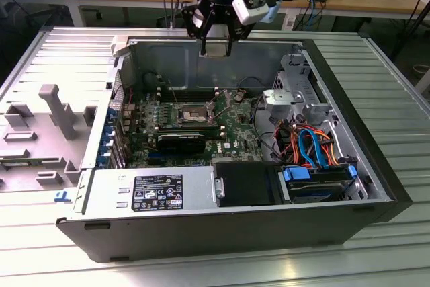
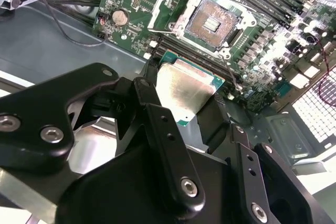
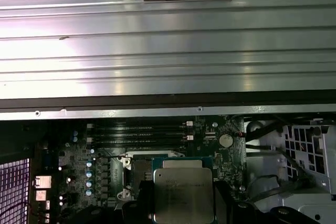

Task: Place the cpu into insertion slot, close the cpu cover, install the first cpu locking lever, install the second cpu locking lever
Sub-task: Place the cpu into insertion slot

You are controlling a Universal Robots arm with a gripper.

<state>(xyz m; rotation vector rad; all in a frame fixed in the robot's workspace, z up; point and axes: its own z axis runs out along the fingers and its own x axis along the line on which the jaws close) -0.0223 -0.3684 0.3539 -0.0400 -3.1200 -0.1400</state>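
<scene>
Gripper is clamping the cpu between its two fingers in the exterior view. You are holding it high inside the open computer case, near the far wall and well above the green circuit board. The insertion slot is lying on that board toward the exterior view's left, dark centre showing, well apart from the chip. The case is resting on a ridged metal table.

In the second wrist view your gripper is pinching the cpu by two opposite edges. The black fingers are pressing on either side, and the metal face is turning toward the camera. Beyond it the insertion slot is sitting uncovered with its contact field exposed. The cpu cover is standing off the centre along one side of the socket; you cannot judge its angle. A coin cell is sitting on the board near the socket.

In the first wrist view the gripper is gripping the cpu with the silvery face toward the lens. Long memory slots are lying beyond it, and the ridged table is spreading past the case rim
</scene>
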